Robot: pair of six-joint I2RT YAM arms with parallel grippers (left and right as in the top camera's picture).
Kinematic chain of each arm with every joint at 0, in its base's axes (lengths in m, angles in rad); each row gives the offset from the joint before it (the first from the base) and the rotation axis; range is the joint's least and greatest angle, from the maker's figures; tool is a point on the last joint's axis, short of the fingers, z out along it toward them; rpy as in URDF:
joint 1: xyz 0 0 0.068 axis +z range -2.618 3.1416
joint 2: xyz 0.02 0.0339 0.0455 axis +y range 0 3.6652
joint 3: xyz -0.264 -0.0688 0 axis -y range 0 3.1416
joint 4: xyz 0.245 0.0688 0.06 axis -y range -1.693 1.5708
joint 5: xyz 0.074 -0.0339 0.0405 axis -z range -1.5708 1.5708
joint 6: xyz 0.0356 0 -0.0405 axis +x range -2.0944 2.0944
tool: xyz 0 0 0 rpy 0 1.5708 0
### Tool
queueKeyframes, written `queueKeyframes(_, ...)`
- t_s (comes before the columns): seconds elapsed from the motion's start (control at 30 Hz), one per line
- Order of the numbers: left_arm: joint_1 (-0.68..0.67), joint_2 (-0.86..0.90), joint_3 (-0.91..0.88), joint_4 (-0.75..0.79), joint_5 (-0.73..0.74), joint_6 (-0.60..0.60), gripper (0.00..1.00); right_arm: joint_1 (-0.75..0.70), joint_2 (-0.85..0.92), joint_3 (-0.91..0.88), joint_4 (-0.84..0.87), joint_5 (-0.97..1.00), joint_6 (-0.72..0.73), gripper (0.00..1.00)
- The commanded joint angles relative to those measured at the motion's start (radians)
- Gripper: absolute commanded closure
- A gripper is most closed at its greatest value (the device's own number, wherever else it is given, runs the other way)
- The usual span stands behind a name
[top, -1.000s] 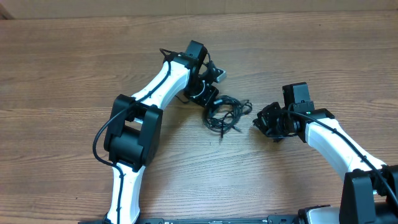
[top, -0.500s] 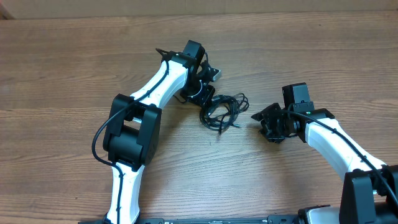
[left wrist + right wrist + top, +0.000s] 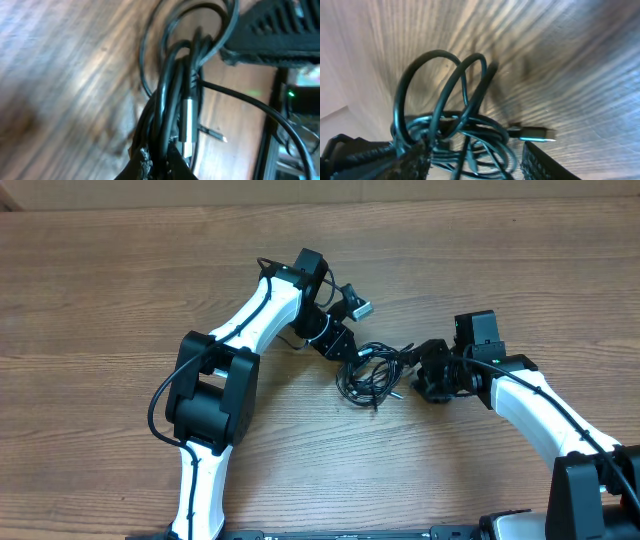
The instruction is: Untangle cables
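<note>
The cables (image 3: 371, 374) are a tangled black bundle lying mid-table between both arms. My left gripper (image 3: 344, 349) is shut on the bundle's left end. In the left wrist view the cords (image 3: 175, 85) rise from between the closed fingertips of that gripper (image 3: 156, 162), and a silver plug (image 3: 186, 120) lies along them. My right gripper (image 3: 416, 370) stands open at the bundle's right side. In the right wrist view the loops (image 3: 465, 125) sit between its spread fingers (image 3: 547, 162), and a plug (image 3: 535, 134) pokes out to the right.
The wooden table (image 3: 100, 300) stretches around the bundle on all sides. The left arm's white links (image 3: 262, 310) cross the middle left. The right arm (image 3: 540, 405) comes in from the lower right. The right gripper's finger (image 3: 270, 35) shows at the left wrist view's top.
The left gripper has carried the bundle right, toward the right gripper. The right gripper has opened from shut, and the bundle's right side now lies between its fingers.
</note>
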Motion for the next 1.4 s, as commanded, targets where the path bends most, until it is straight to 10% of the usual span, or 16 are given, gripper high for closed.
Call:
queueKeyframes(0.0,-0.019,0.014,0.015,-0.021,0.12,0.114,0.92,0.0,0.0,0.01,0.012,0.007,0.0,0.49)
queueKeyframes(0.9,-0.082,0.014,0.014,-0.083,0.158,0.239,0.92,0.0,0.027,0.01,0.015,0.164,0.012,0.55)
queueKeyframes(1.03,-0.087,0.014,0.014,-0.09,0.156,0.243,0.92,0.0,0.027,0.01,0.02,0.165,0.011,0.95)
queueKeyframes(1.37,-0.076,0.014,0.014,0.02,-0.128,0.002,0.92,-0.002,0.027,0.01,-0.18,0.424,0.011,0.96)
